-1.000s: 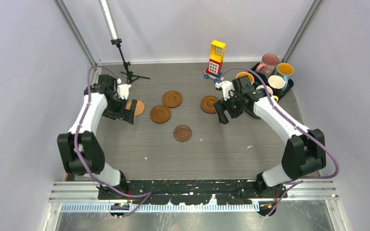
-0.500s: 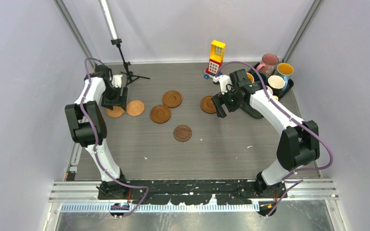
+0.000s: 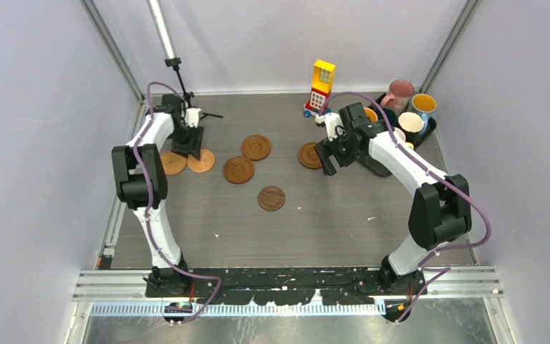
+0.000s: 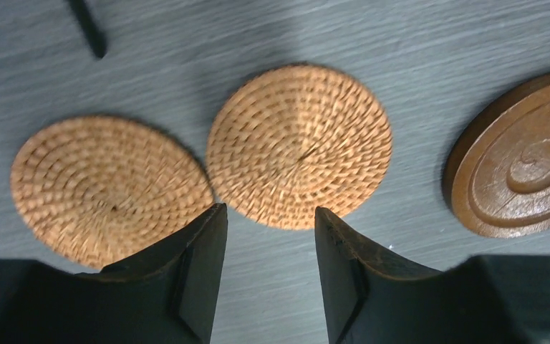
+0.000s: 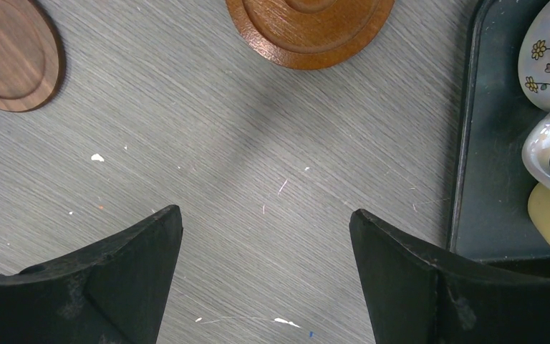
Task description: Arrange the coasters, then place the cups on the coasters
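left fingers (image 4: 200, 272) narrow, empty, over two woven coasters (image 4: 298, 145) lying just apart, likely spaced for cups (image 3: 409, 122). right fingers (image 5: 114, 279) wide, empty, beside tray (image 5: 483, 179) holding cups. other coasters (image 3: 256, 147) spread mid-surface (image 3: 315, 222).

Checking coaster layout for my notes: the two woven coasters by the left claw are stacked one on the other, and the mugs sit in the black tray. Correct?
Not stacked: by the left claw, one woven coaster lies flat beside the other woven coaster, as the left wrist view shows. The mugs sit in the black tray.
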`<state>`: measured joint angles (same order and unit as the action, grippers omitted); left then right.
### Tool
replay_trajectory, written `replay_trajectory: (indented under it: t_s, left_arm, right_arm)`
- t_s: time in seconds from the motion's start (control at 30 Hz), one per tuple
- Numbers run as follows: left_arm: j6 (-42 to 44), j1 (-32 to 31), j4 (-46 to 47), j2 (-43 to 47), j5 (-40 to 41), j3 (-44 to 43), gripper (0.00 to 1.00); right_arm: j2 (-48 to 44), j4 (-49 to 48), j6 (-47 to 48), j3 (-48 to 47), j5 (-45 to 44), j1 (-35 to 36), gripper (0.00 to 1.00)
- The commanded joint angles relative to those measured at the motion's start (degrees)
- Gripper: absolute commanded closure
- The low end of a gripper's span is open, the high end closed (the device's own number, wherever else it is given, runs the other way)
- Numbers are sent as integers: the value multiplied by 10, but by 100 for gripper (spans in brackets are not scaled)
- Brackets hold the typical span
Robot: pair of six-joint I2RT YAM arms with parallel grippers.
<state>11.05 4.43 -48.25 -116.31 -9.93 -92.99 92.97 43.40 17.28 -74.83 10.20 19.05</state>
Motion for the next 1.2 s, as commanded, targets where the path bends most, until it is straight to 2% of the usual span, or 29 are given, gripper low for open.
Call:
replay_trajectory:
  t_s: [0.0, 0.2, 0.33, 0.73, 0.83, 0.93, 1.07, 1.17]
  left_arm:
    - [17, -22, 24, -27, 15, -33, 51]
    - [37, -58, 12, -61, 53, -47, 56]
    - [56, -64, -13, -53, 62, -19, 61]
    - [169, -62, -27, 113, 84, 247, 64]
    - [192, -39, -33, 149, 95, 294, 65]
    - [221, 13, -34, 174, 113, 324, 64]
    - [254, 65, -23, 173, 123, 328, 64]
    - [257, 72, -10, 163, 124, 318, 64]
  right_arm:
    - [0, -1, 3, -31, -7, -1, 9]
    - [5, 1, 4, -36, -6, -1, 9]
    - [3, 1, 7, -34, -6, -1, 9]
    - [-1, 2, 6, -26, 8, -1, 9]
    - [-1, 5, 2, -25, 18, -1, 9]
    - [-3, 6, -2, -22, 25, -1, 9]
    - [-3, 2, -11, -16, 36, -1, 9]
    - [1, 1, -16, -15, 43, 0, 9]
